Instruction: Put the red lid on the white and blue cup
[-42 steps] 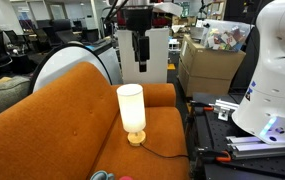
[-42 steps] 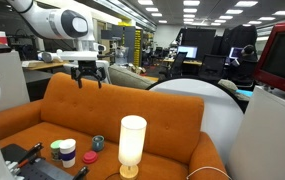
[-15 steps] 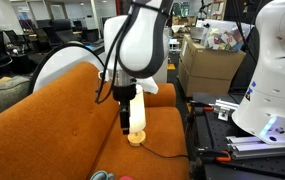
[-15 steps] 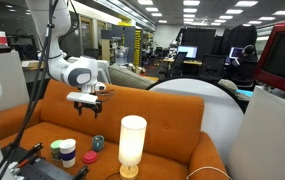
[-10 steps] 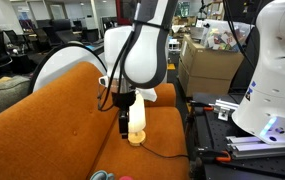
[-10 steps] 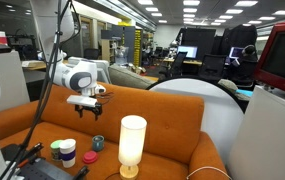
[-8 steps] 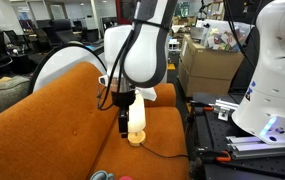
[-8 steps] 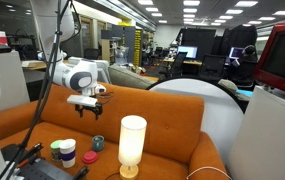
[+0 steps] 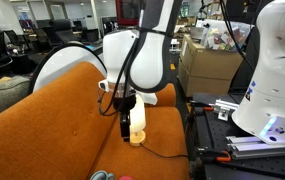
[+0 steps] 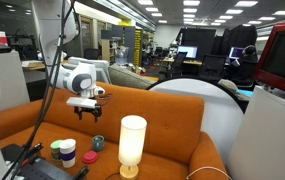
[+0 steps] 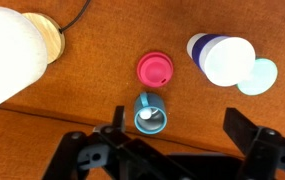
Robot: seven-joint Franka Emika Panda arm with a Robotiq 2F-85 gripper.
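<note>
- Pincer (image 11: 174,152) hanging above the orange upholstered sofa (image 11: 92,95), jaws spread wide, nothing between them; seen likewise apart and empty in an exterior view (image 10: 88,112).
- Directly under the jaws in the wrist view: small blue mug (image 11: 149,117), upright, mouth open.
- Just at 12 o'clock of that mug: the red lid (image 11: 154,70), lying flat on the fabric, close to the mug but apart from it.
- At 3 o'clock of the lid, well apart: the white and blue cup (image 11: 222,58), with a pale blue disc (image 11: 259,77) touching its 4 o'clock side.
- At 9 to 10 o'clock of the lid: white lamp (image 11: 10,58) on a wooden base (image 11: 50,35).
- Likely step: lining up over the lid for a grasp; placing not yet begun.
- Risks, as judged:
  - catching or toppling the mug on descent, given how near it stands;
  - thin lid sinking into soft cloth, so fingertips skating over its rim;
  - cup tipping on the yielding cushion when pressed from above.
</note>
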